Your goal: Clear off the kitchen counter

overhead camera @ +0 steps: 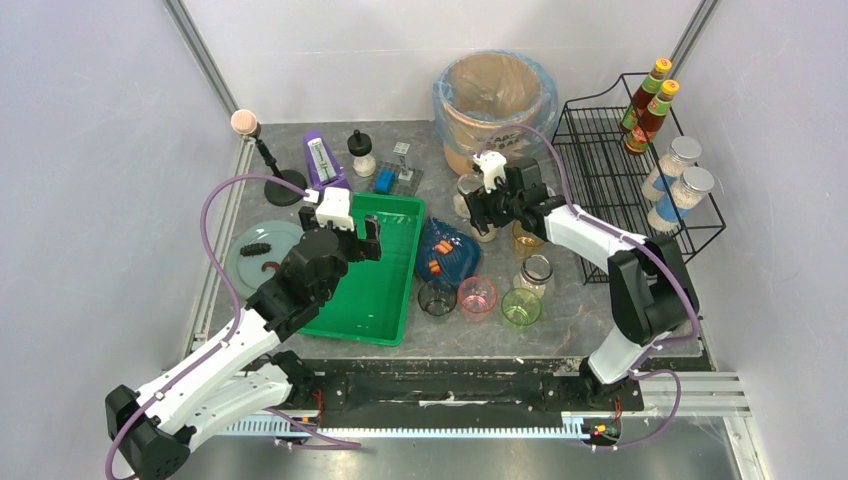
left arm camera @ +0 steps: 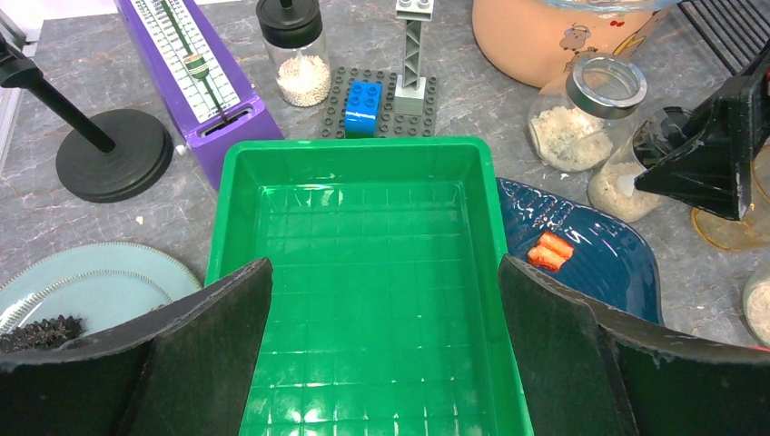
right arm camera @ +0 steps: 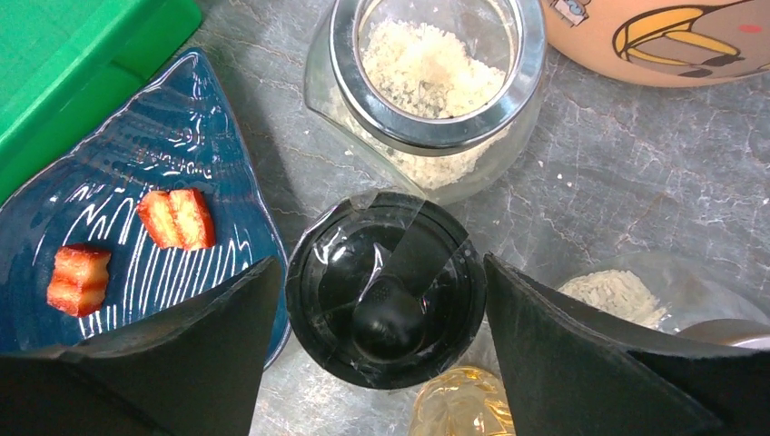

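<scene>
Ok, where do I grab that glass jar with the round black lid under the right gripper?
Take the glass jar's round black lid by its rim, at a slant from above. It stands upright, and the blue ribbed plate and the open metal-rimmed jar crowd its sides. The right gripper's open fingers flank the lid.

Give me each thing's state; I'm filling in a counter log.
Green tray: empty.
Blue leaf-shaped plate: holds two orange pieces.
Black-lidded jar: closed, upright.
Metal-rimmed jar: part full of white grains.
Left pincer: open, above the tray.
Right pincer: open, straddling the black lid.
</scene>
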### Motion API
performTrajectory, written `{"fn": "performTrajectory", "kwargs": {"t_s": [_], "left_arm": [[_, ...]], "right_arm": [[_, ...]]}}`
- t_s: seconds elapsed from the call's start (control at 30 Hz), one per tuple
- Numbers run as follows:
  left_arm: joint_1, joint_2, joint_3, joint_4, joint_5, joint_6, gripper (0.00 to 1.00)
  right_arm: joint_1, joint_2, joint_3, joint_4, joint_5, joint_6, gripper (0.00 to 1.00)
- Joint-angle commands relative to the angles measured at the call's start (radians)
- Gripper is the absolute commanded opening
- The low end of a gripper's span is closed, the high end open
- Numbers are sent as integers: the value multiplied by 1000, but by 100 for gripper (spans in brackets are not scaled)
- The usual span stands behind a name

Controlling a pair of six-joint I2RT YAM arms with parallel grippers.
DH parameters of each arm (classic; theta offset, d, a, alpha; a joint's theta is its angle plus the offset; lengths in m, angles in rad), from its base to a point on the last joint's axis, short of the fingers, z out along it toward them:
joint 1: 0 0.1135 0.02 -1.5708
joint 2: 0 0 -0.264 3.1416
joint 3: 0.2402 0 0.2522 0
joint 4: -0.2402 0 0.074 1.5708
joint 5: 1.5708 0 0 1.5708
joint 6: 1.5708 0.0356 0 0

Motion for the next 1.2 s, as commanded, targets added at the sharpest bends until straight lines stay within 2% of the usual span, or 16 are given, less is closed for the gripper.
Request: {"fn": "performTrajectory", "kwargs": {"t_s": [0.0,0.13,0.27,0.33,0.47,0.6,0.83,1.17], "left_arm": [[3,1,-4,55,-1,20,99],[1,-3,-5,56,1,18,99],[1,-9,-5,57,5,17,99],[1,-13,-4,57,5,17,99],[0,-21,-7,57,7,17,99],[-1,-26,-6,57,10,15,99],[-2,-38,-7,56,12,14,99],[-2,-37,-7,56,16,9,99]], "right_arm": [[5,14,52,34,2,-3,81],[5,4,58,6,-13,-1,65],[5,-19,91,-49,-23,7,41],[4,-39,112,-72,-30,18,35],[0,-90,189,-130,-49,34,31],[-21,-138,306,-210,16,34,31],[-168,-151,535,-351,85,51,29],[-363,-113,635,-275,205,46,29]]}}
